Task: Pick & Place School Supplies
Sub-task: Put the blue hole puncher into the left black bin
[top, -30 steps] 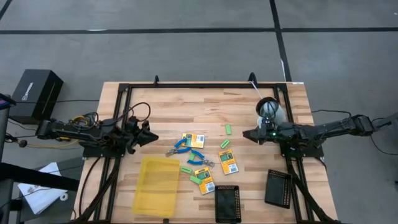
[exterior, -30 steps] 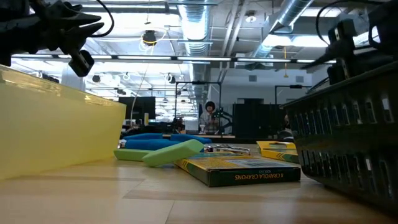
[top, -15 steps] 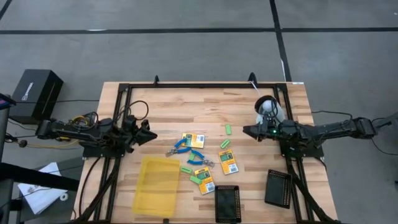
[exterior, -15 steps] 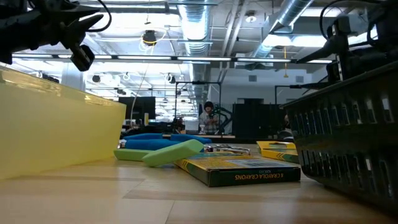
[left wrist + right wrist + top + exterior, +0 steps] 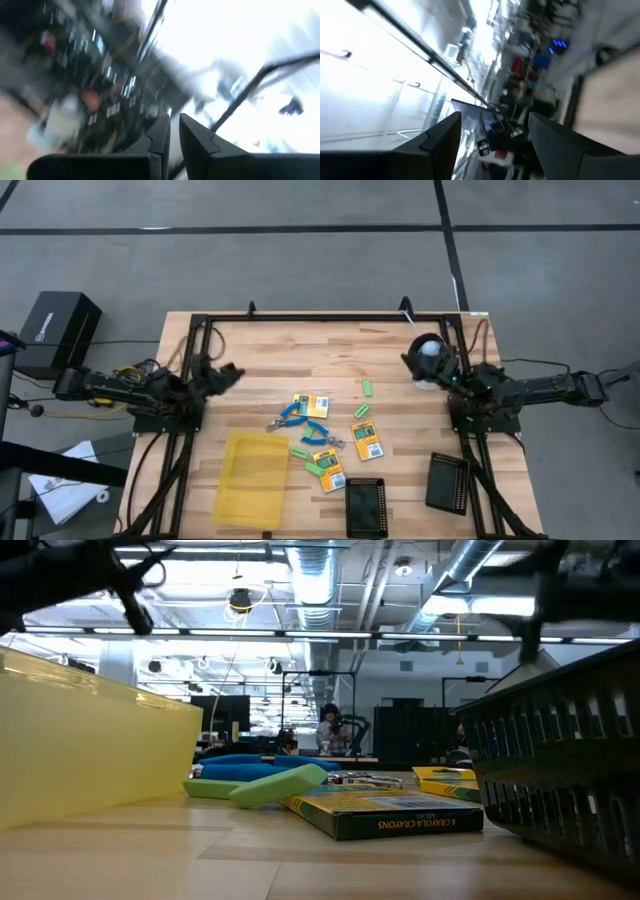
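Left gripper (image 5: 232, 370), fingers nearly together on nothing, hovers left of the supplies; nearest lie the blue scissors (image 5: 293, 414), then the yellow packs (image 5: 365, 439) and green blocks (image 5: 368, 388). Beyond, the right gripper (image 5: 412, 358) gapes empty. The yellow tray (image 5: 250, 480) sits nearby.

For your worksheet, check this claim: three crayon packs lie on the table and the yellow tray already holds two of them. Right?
Wrong on one count: the high view shows the yellow tray holding nothing. All three crayon packs do lie on the bare table, right of the tray.
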Tool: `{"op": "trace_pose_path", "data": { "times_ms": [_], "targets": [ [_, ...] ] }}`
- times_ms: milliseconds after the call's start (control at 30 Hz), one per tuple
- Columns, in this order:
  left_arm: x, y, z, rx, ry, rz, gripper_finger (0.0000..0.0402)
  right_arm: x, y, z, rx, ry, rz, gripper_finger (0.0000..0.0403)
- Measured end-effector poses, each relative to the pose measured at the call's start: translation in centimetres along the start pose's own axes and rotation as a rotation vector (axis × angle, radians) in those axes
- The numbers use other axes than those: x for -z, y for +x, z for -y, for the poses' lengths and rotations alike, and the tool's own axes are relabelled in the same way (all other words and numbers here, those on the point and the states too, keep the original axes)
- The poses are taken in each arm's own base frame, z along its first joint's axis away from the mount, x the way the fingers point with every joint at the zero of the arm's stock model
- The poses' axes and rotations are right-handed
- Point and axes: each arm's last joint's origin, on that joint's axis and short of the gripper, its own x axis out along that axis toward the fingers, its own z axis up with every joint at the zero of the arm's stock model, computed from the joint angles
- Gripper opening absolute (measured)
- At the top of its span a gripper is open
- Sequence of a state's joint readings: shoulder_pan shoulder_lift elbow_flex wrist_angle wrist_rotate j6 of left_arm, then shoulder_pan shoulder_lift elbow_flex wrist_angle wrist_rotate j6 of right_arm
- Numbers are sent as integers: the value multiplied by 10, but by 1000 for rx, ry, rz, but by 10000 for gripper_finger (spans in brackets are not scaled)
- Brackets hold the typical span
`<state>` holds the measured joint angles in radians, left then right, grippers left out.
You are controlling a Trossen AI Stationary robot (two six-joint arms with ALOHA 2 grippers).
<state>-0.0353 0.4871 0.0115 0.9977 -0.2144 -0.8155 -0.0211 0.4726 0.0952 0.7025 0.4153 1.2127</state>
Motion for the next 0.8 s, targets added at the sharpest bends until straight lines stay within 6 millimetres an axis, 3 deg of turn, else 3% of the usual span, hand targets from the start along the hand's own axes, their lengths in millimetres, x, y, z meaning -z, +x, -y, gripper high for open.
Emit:
{"op": "trace_pose_path", "data": {
  "times_ms": [167,333,433,533,800],
  "targets": [
    [-18,29,22,73,77,39,35,-5,24,-36,-46,-212,20,224],
    [-22,81,36,74,190,-153,35,-3,54,-61,-37,-465,37,224],
    [-14,113,26,-31,288,-397,35,-5,72,-69,-30,-509,43,224],
    [-6,139,3,-140,344,-611,35,-5,90,-70,-39,-533,-8,224],
    [-17,203,-36,-121,430,-736,35,-24,130,-79,-9,-680,84,224]
  ]
}}
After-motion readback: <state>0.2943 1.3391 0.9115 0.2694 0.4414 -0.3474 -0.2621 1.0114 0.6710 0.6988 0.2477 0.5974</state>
